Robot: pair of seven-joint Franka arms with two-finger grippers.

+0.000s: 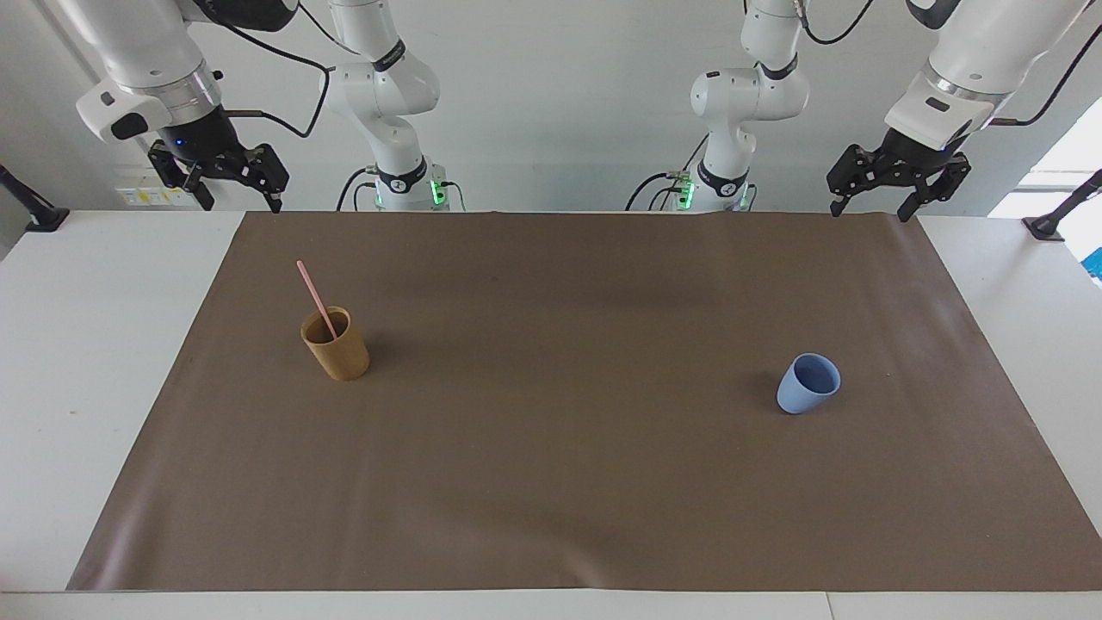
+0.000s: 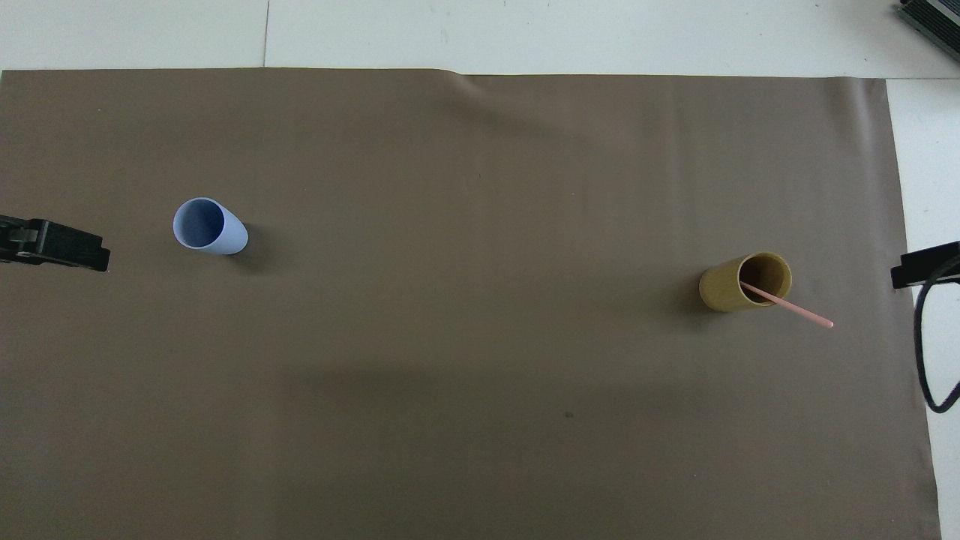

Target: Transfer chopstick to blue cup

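One pale pink chopstick (image 1: 315,297) (image 2: 795,309) leans in a tan-brown cup (image 1: 342,355) (image 2: 721,291) toward the right arm's end of the table, its upper end sticking out over the rim. The blue cup (image 1: 807,386) (image 2: 211,228) stands upright with nothing in it toward the left arm's end. My right gripper (image 1: 243,205) hangs open over the mat's edge by the robots, well apart from the tan cup. My left gripper (image 1: 869,213) hangs open over the mat's other corner by the robots. In the overhead view only parts of the left gripper (image 2: 67,250) and right gripper (image 2: 919,266) show.
A brown mat (image 1: 551,482) covers most of the white table (image 1: 86,344). A black cable (image 2: 926,360) loops at the right arm's end. A dark device (image 2: 934,19) sits at the table's corner farthest from the robots.
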